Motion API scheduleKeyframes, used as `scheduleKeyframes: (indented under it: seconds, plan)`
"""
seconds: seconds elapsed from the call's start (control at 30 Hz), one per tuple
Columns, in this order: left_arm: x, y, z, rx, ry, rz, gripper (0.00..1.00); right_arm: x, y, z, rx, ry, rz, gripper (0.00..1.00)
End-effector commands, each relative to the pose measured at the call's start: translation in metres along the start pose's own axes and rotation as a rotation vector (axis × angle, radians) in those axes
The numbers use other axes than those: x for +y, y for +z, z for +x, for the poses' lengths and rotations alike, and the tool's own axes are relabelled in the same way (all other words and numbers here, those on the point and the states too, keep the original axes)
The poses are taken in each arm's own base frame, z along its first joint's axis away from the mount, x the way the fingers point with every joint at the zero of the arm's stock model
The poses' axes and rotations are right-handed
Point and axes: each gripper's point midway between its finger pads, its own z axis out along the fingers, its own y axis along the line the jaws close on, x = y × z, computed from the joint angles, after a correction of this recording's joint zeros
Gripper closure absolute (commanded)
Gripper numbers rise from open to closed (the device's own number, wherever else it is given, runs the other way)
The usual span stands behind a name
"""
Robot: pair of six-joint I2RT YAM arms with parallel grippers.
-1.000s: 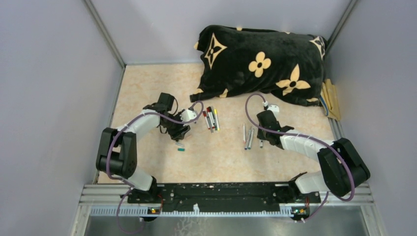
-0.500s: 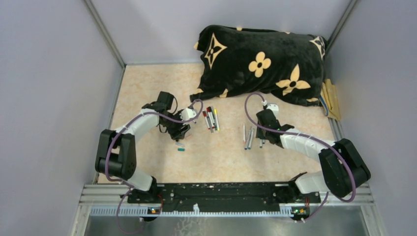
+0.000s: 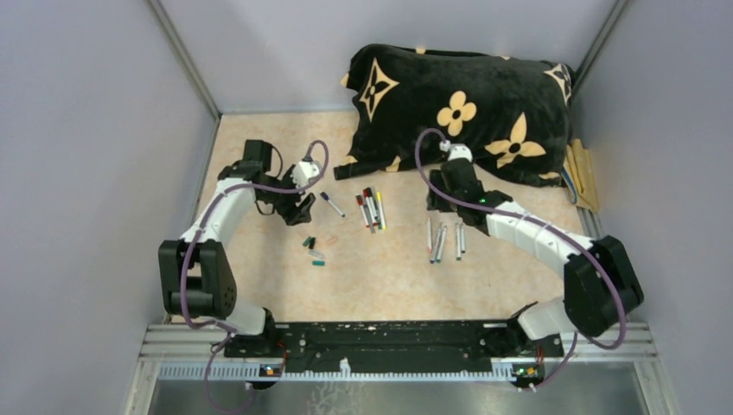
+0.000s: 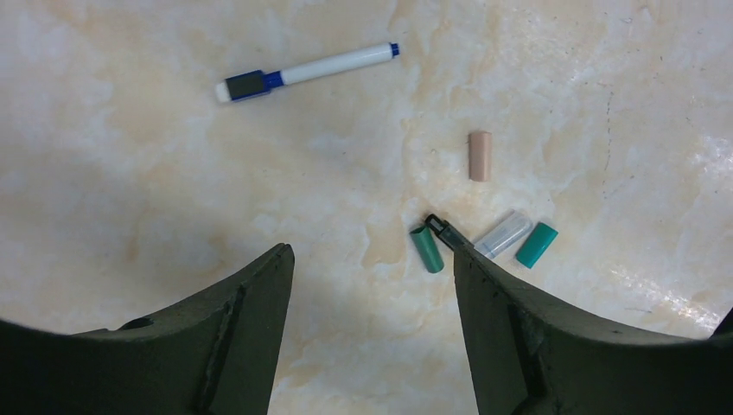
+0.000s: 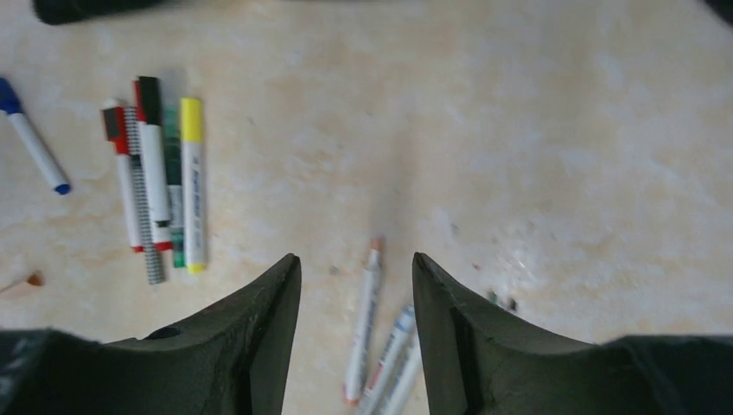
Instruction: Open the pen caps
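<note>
My left gripper (image 3: 297,210) is open and empty above the floor (image 4: 372,259). Loose pen caps lie just in front of it: a green one (image 4: 427,249), a black one (image 4: 442,230), a clear one (image 4: 504,233), a teal one (image 4: 537,245) and a peach one (image 4: 480,156). A blue-ended white pen (image 4: 302,71) lies beyond them (image 3: 331,204). My right gripper (image 3: 441,197) is open and empty (image 5: 356,259). Several uncapped grey pens (image 5: 367,320) lie under it (image 3: 436,242). A bundle of capped pens (image 5: 160,186) in red, green and yellow lies to its left (image 3: 372,208).
A black flower-patterned pillow (image 3: 458,108) lies at the back right, close behind my right gripper. Grey walls (image 3: 86,173) close in the marbled table (image 3: 259,130) on the left, back and right. A tan cloth (image 3: 581,177) lies by the right wall.
My left gripper has moved back and left, uncovering the caps and the blue-ended pen. My right gripper has moved back toward the pillow, off the grey pens.
</note>
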Motion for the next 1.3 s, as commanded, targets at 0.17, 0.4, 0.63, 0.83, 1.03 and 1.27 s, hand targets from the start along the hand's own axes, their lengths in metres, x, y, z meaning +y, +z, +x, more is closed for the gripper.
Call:
scheduleKeyframes:
  seconds: [0.17, 0.4, 0.63, 0.83, 1.03, 1.27]
  plan:
    - [0.007, -0.049, -0.018, -0.134, -0.082, 0.006, 0.17, 0.109, 0.054, -0.009, 0.062, -0.183, -0.169, 0.62]
    - [-0.002, -0.06, -0.029, -0.177, -0.069, 0.009, 0.05, 0.142, 0.085, 0.009, 0.124, -0.224, -0.192, 0.68]
    - [-0.002, -0.064, -0.033, -0.193, -0.058, -0.005, 0.01, 0.145, 0.099, 0.025, 0.162, -0.231, -0.184, 0.7]
    - [0.001, -0.069, -0.038, -0.196, -0.066, -0.023, 0.01, 0.141, 0.105, 0.046, 0.2, -0.261, -0.169, 0.71]
    - [0.005, -0.076, -0.044, -0.213, -0.051, -0.057, 0.01, 0.136, 0.104, 0.062, 0.212, -0.298, -0.134, 0.72]
    - [0.004, -0.083, -0.052, -0.239, -0.035, -0.08, 0.01, 0.114, 0.098, 0.074, 0.213, -0.326, -0.062, 0.84]
